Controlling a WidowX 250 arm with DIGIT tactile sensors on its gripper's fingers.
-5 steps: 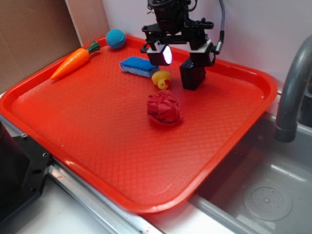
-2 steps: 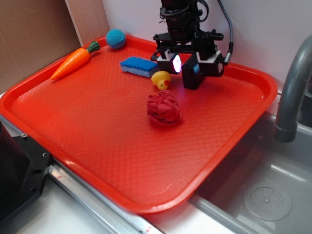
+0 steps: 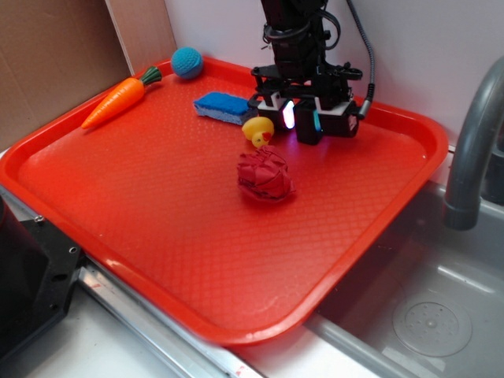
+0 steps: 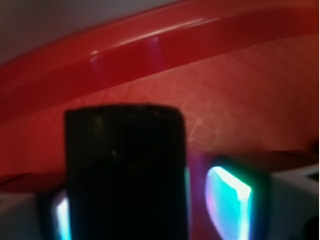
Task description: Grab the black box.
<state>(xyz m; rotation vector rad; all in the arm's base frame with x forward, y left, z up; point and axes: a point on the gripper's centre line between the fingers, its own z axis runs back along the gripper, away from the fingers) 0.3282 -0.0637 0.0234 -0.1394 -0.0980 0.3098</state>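
Lower now and narrowed since a second ago, the jaws of the gripper (image 3: 302, 120) bracket the black box (image 3: 307, 126) on the red tray (image 3: 157, 205), beside the rubber duck (image 3: 258, 129); whether they're pinching yet I cannot tell. Box looks rigid, light, matte; flat sides suit gripping.

Arm upright, wrist pointing down, gripper (image 3: 303, 120) low — jaws narrowly parted

The arm (image 3: 293, 31) was black, with a grey cable (image 3: 364, 47) trailing beside it; its pincer (image 3: 302, 120) had white blocks and glowing, multicoloured pads (image 4: 227, 197)
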